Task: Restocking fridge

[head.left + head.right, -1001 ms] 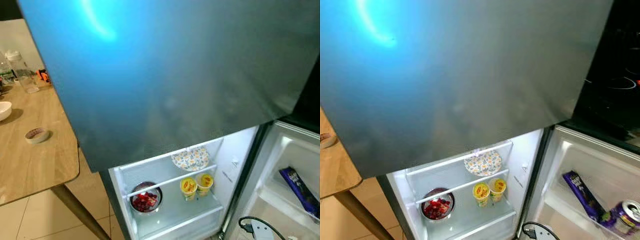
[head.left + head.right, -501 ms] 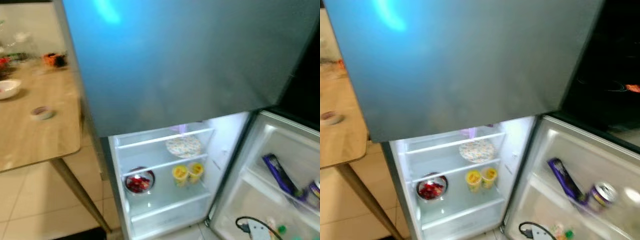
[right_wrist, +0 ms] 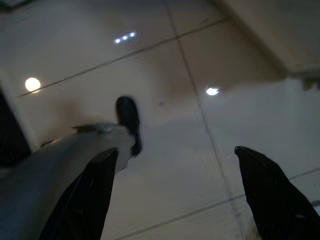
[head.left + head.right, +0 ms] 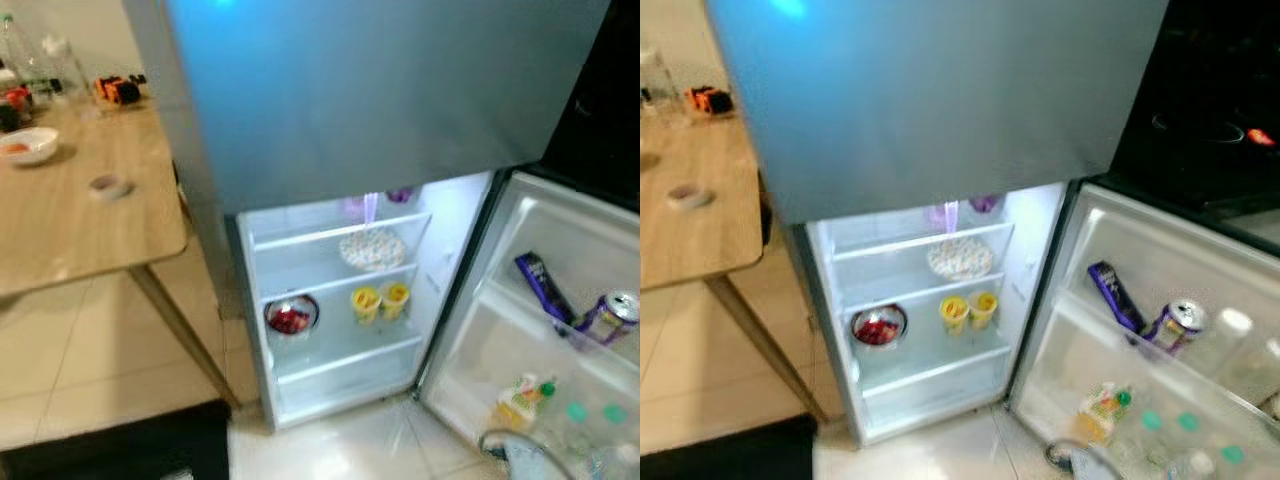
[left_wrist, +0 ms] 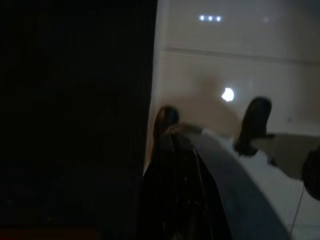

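Pale floor tiles lie under both idle grippers, the right gripper (image 3: pixel 175 185) spread wide and empty, the left's spread untellable, in front of the open fridge (image 4: pixel 340 300).

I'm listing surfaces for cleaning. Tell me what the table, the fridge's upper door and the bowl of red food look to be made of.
Table: wood or wood-look laminate, matt, with visible light grain.
Upper door: smooth grey metal or metal-look finish, semi-gloss; it reflects a blue glare.
Bowl: probably stainless steel, with a shiny silver rim, though the picture is blurred.
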Controlling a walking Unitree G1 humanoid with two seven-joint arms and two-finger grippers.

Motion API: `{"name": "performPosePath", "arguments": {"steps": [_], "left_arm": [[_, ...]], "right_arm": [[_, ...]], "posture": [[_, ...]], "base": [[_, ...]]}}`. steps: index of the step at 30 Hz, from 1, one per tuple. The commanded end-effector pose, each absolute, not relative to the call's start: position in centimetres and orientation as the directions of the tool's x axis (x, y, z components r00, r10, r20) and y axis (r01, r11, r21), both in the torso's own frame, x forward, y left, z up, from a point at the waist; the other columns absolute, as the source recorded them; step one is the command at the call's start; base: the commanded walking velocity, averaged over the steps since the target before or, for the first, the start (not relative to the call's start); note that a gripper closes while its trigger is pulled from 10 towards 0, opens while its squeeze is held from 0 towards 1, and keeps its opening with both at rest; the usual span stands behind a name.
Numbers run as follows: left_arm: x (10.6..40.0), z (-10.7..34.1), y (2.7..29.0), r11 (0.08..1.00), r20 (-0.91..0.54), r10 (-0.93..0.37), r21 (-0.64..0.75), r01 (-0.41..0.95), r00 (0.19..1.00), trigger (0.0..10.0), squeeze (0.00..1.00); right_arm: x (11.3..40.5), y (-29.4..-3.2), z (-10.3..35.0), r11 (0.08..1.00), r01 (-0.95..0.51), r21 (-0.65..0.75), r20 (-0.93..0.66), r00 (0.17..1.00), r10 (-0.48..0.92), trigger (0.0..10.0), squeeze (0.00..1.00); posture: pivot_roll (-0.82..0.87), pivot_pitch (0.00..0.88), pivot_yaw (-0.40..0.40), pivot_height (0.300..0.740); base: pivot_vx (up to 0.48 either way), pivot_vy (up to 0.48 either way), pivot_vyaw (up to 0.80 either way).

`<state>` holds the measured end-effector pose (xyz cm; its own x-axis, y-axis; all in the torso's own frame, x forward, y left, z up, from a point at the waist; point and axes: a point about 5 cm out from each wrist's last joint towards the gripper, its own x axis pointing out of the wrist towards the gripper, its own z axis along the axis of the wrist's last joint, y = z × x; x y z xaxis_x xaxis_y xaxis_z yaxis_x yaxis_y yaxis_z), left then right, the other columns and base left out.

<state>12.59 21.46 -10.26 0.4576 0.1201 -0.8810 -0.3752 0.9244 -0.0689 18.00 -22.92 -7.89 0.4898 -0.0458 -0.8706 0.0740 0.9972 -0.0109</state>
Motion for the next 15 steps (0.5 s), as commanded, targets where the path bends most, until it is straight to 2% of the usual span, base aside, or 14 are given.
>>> {"name": "performPosePath", "arguments": {"steps": [1, 9, 15], "left_arm": [[12.28, -10.34, 21.62, 0.924, -0.887, 0.123, -0.061, -0.377, 0.445, 10.0, 0.0], [12.17, -10.41, 21.35, 0.932, -0.89, 0.105, -0.068, -0.357, 0.445, 10.0, 0.0], [12.08, -10.46, 21.26, 0.93, -0.89, 0.103, -0.073, -0.361, 0.445, 10.0, 0.0]], "right_arm": [[18.0, -23.06, -7.86, 0.997, 0.081, -0.011, -0.87, 0.49, -0.05, 10.0, 0.0], [18.14, -22.87, -7.84, 0.998, 0.07, -0.006, -0.869, 0.493, -0.04, 10.0, 0.0], [17.92, -22.79, -7.96, 0.998, 0.057, -0.006, -0.878, 0.477, -0.032, 10.0, 0.0]], "posture": [[-0.08, 0.0, -0.018, 0.74], [-0.08, 0.0, -0.02, 0.74], [-0.08, 0.0, -0.02, 0.74]], "base": [[-0.364, 0.0, 0.0], [0.0, 0.0, 0.0], [0.0, 0.0, -0.76]]}}
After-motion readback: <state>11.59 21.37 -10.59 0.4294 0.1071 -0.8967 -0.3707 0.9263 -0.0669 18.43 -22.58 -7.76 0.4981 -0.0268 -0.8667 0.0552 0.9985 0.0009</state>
